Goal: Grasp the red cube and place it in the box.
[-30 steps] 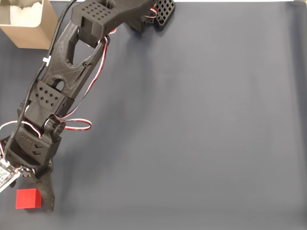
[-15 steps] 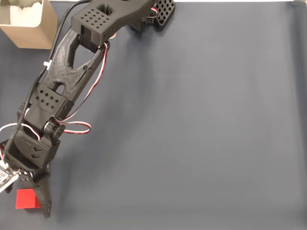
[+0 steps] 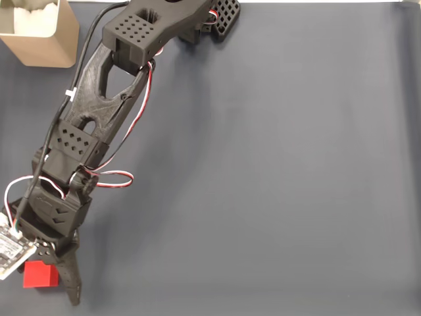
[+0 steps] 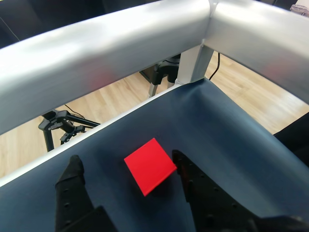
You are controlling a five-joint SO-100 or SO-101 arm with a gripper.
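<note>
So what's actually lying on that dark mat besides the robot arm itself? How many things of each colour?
Red: 1, the red cube, sitting between the fingers of the open hand.
Tan: 1, the box, at the top left corner of the fixed view.
Total: 2 things on the mat.

A dark blue-grey table mat (image 3: 276, 164) bears the red cube (image 3: 41, 274) (near its edge) and seemingly the box (image 3: 41, 33).

gripper (image 4: 128, 166) open | red cube (image 4: 150, 165) between fingers (right fingertip touching or nearly) | on dark mat (image 4: 227, 130)
</note>
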